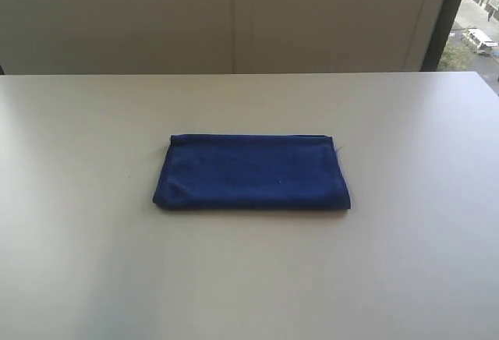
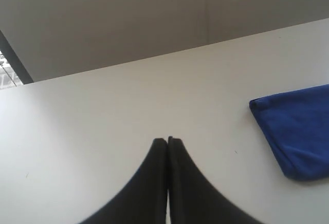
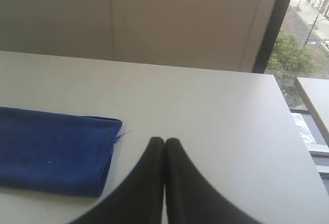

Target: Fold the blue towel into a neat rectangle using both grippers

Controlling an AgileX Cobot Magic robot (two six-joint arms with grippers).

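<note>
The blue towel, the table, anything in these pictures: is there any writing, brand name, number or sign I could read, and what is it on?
No text can be read in any view.
The blue towel shows plain cloth, with no label in sight.
The table is unmarked.
Through the window, the street outside is too small and blurred to make out any sign.
</note>
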